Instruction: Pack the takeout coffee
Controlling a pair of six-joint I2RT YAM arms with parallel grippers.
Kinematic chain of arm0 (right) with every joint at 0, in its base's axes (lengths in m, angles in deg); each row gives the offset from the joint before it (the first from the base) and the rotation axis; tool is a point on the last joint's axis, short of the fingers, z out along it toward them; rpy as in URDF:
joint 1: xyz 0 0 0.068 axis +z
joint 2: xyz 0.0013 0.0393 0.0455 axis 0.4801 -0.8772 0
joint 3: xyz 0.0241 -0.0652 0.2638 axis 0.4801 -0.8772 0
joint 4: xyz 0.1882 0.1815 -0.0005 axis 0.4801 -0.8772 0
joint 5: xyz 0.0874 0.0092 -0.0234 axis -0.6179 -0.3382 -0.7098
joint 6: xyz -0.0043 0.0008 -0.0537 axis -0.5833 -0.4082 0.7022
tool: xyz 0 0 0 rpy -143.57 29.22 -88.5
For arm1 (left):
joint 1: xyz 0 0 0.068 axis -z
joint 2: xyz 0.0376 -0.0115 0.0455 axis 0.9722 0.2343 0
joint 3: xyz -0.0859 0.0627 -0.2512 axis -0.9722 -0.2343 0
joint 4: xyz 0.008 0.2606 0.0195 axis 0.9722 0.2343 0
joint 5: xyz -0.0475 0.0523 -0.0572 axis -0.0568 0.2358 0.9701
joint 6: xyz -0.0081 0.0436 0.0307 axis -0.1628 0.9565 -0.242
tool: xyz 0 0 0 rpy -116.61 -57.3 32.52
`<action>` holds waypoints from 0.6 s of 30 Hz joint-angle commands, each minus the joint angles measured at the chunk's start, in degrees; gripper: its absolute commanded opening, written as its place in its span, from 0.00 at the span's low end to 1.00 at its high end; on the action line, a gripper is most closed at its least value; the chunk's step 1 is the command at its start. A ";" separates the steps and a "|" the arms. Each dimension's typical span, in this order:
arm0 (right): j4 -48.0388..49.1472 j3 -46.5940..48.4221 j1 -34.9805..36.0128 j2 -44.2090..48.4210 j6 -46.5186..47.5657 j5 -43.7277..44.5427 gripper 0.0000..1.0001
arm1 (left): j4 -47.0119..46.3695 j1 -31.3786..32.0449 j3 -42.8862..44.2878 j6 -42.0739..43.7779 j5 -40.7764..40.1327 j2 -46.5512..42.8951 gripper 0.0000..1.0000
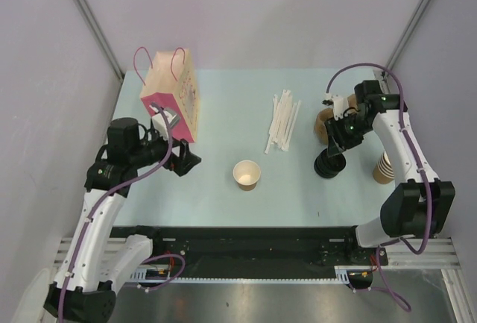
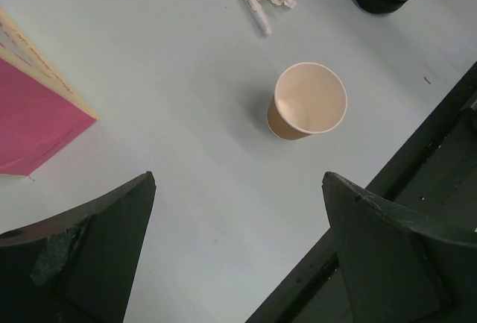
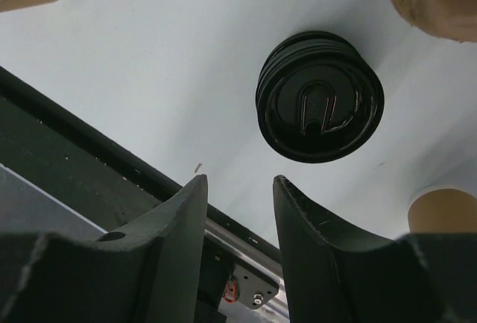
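Spanning the top view, a pale blue table (image 1: 223,114) carries: pink-and-kraft paper bag (image 1: 173,95), upright, upper left; left gripper (image 2: 238,181), just below the bag, fingers spread wide, holding nothing; right gripper (image 3: 239,180), right of centre over the stack of black lids (image 3: 320,107), fingers narrowly parted, empty; wrapped straws (image 1: 282,121), upper centre; brown paper cup (image 1: 247,174), open-topped, upright at centre, apart from both grippers.

- A stack of round black plastic lids (image 3: 320,98) sits right of centre on the pale table (image 3: 149,54).
- The right gripper (image 3: 238,192) fills the bottom, its dark fingers narrowly apart with nothing between them.
- A brown paper cup (image 3: 445,215) is cut off at the lower right edge.
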 commanded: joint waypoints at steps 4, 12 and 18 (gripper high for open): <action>3.08 -4.51 0.09 -3.28 0.25 1.42 0.44 | -3.53 2.32 -0.48 1.53 1.25 1.53 0.99; 8.01 -8.04 0.88 -5.13 -3.01 1.16 0.43 | -5.02 3.20 -0.31 1.10 1.60 2.76 1.00; 10.21 -9.27 1.32 -6.89 -4.41 0.99 0.43 | -5.37 3.55 0.75 0.74 1.86 3.73 0.99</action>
